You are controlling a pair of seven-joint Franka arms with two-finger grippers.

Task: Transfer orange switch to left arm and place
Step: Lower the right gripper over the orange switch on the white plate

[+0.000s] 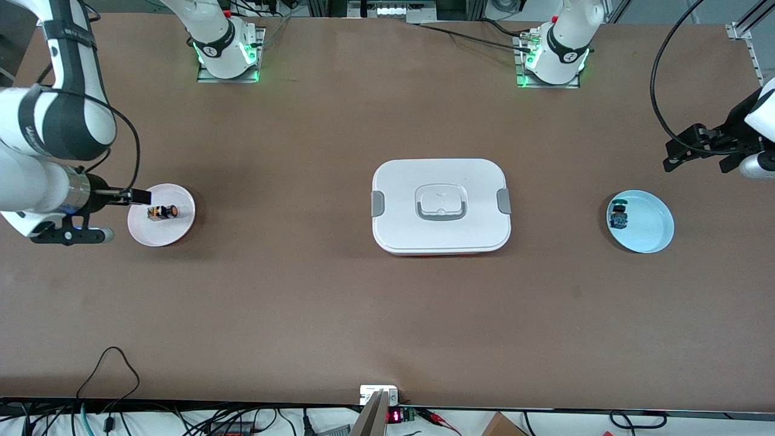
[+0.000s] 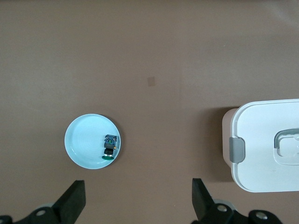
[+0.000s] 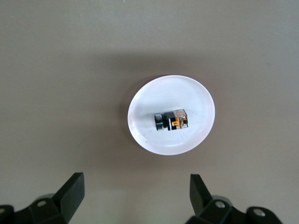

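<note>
The orange switch (image 1: 162,212) lies on its side on a small white plate (image 1: 178,200) toward the right arm's end of the table. In the right wrist view the switch (image 3: 171,120) sits mid-plate (image 3: 145,105). My right gripper (image 1: 132,196) hangs open and empty over the table just beside that plate; it also shows in its wrist view (image 3: 135,193). The white box (image 1: 441,206) stands shut in the middle of the table. My left gripper (image 1: 671,155) is open and empty, up over the left arm's end of the table, and shows in its wrist view (image 2: 138,196).
A pale blue plate (image 1: 651,227) near the left arm's end holds a small dark switch with a blue body and green top (image 1: 619,216). Both show in the left wrist view, plate (image 2: 84,142) and switch (image 2: 110,147), with the box's end (image 2: 266,144). Cables run along the table's near edge.
</note>
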